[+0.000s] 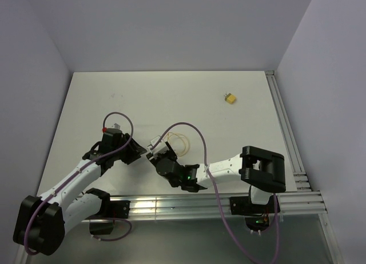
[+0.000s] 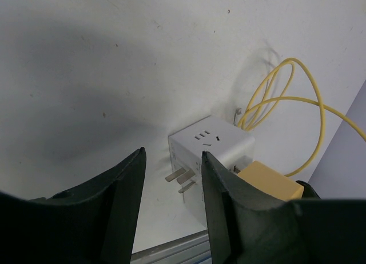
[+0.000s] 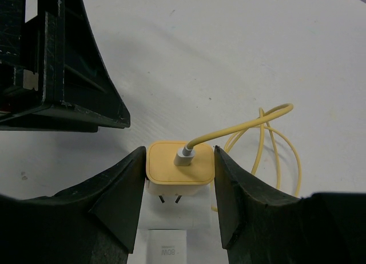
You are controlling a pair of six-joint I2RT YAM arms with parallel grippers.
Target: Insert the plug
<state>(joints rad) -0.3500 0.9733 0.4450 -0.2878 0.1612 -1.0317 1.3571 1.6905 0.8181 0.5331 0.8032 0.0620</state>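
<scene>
The left claw hovers low over the table with its jaws about half apart. Nothing is clamped between them, and bare tabletop shows in the gap. Just past its fingertips, toward 1 o'clock in the left wrist view, lies a white block. Its metal prongs point back into the gap between the fingers.

At 4 o'clock from the block, and right against it, sits a yellow charger. The right claw is closed on this charger, with one finger pressed to each flat side. In the right wrist view the charger's own prongs point toward 6 o'clock, at the white block just below. The left claw's dark fingers fill the 10 o'clock corner of that view.

A yellow wire leaves the charger's top face and curls into a loose loop on the table toward 3 o'clock.

The plug lies alone on the table, well apart from both claws. In the top view it is at about 2 o'clock from the right claw, near the table's far right side.
</scene>
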